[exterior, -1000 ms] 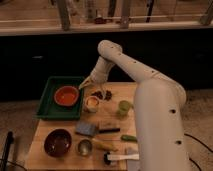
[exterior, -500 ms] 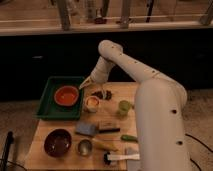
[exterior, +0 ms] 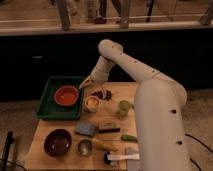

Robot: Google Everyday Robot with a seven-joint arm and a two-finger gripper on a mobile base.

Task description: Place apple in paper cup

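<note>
Near the middle of the frame, on the wooden table (exterior: pixel 50 122), the paper cup (exterior: pixel 91 108) is seen standing upright, small, white and cylindrical with a pale rim. Its mouth is filled by the apple (exterior: pixel 92 102), which shows as a small round orange-yellow patch about as wide as the opening; only its top can be made out. The cup is placed just to the right of the green tray (exterior: pixel 46 100), in which an orange bowl (exterior: pixel 66 95) is held.

Just above and to the right of the cup, the gripper (exterior: pixel 101 90) is found at the end of the white arm (exterior: pixel 135 70), which is bent down from the upper centre of the frame. The gripper hangs close over a dark reddish-brown clump (exterior: pixel 106 94) and is not touching the cup. Whether it is spread or closed cannot be told.

To the right of the paper cup a light green cup (exterior: pixel 123 106) is set, well apart from it. Lower in the frame a grey-blue sponge (exterior: pixel 85 129), a dark bowl (exterior: pixel 57 141) and a shiny metal cup (exterior: pixel 84 146) are laid out.
</note>
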